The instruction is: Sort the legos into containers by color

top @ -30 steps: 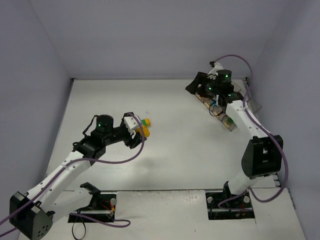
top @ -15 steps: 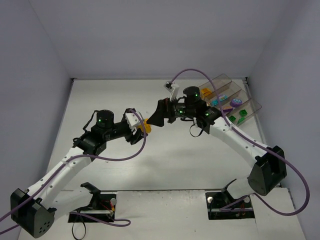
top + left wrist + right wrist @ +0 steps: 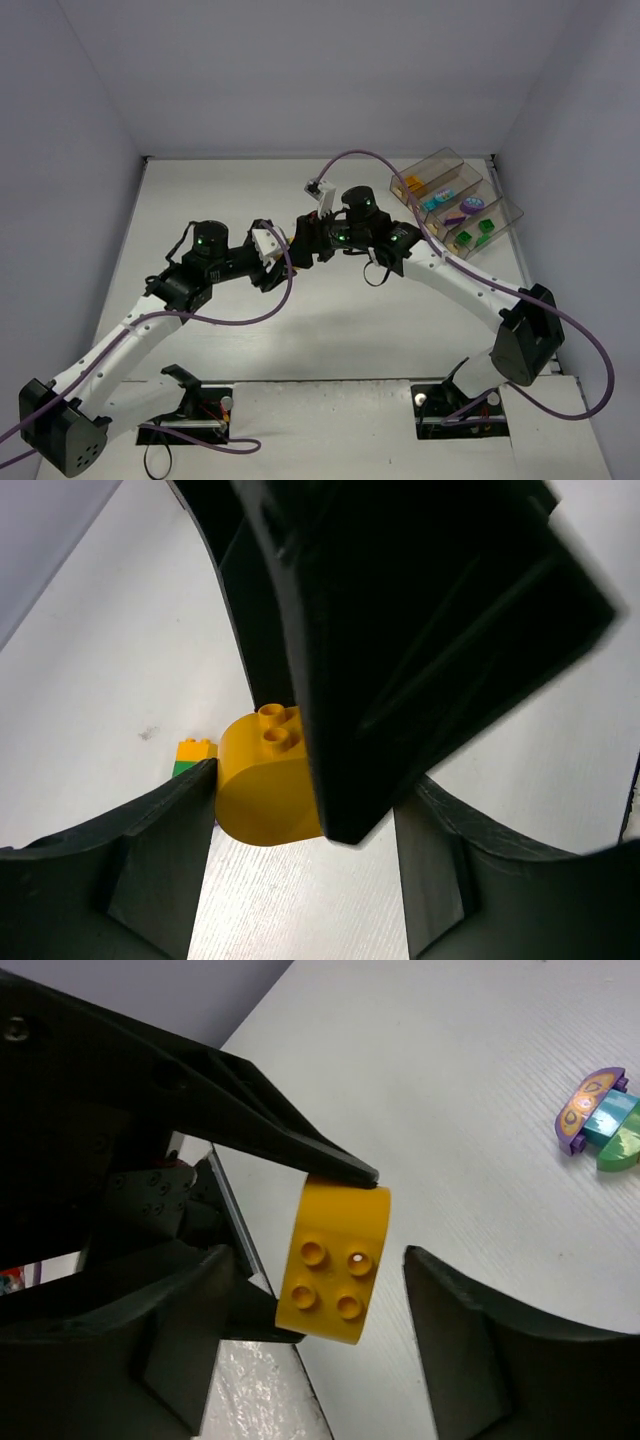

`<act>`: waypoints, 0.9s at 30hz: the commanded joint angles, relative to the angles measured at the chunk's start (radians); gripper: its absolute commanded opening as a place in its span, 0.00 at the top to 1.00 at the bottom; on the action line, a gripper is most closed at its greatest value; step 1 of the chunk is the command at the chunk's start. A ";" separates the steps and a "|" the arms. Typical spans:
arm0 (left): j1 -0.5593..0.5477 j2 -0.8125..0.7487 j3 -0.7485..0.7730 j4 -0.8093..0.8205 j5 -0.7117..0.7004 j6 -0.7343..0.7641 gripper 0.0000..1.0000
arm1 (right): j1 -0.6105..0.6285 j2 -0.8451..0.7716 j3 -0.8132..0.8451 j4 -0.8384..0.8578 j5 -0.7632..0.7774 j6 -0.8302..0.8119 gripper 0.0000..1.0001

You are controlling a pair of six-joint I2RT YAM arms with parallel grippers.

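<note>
My left gripper [image 3: 281,253] is shut on a rounded yellow brick [image 3: 335,1260], one finger on its top and one at its lower left, holding it above the table. The brick also shows in the left wrist view [image 3: 262,785], against my left finger. My right gripper [image 3: 318,1255] is open, with its fingers on either side of the brick and apart from it. In the top view the right gripper [image 3: 299,245] meets the left one at mid-table and the brick is mostly hidden between them. The smoky-brown containers [image 3: 497,212] stand at the far right, holding orange, teal, purple and green bricks.
A small orange-on-green brick [image 3: 194,757] lies on the table beyond the left gripper. A purple, teal and green stack [image 3: 598,1118] lies on the table past the right gripper. Purple cables loop over both arms. Walls close the table at left, back and right.
My right arm swung from over the containers leftward to mid-table and now has its open jaws around the yellow brick. My left gripper has held the brick almost in place.
</note>
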 commanded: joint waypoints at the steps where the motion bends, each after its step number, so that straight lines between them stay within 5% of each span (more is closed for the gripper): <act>1: -0.007 -0.034 0.068 0.042 0.029 0.012 1.00 | 0.013 0.007 0.000 0.054 0.030 0.001 0.39; 8: -0.007 -0.042 0.051 0.033 0.015 0.012 0.99 | 0.020 -0.002 -0.009 0.049 0.082 -0.003 0.96; 9: -0.007 -0.041 0.047 0.033 0.006 0.010 0.75 | 0.017 -0.007 -0.010 0.049 0.094 -0.007 1.00; 11: -0.006 -0.038 0.040 0.039 -0.043 -0.016 0.46 | 0.005 -0.014 -0.007 0.035 0.143 -0.008 1.00; 12: -0.007 -0.036 0.030 0.043 -0.063 -0.026 0.19 | -0.019 -0.017 -0.003 0.026 0.165 -0.008 1.00; 19: -0.006 -0.067 -0.025 0.099 -0.284 -0.251 0.15 | -0.321 -0.020 0.014 -0.003 0.424 0.067 1.00; 27: -0.006 -0.139 -0.087 0.044 -0.460 -0.441 0.15 | -0.599 0.194 0.226 -0.002 0.639 0.115 0.98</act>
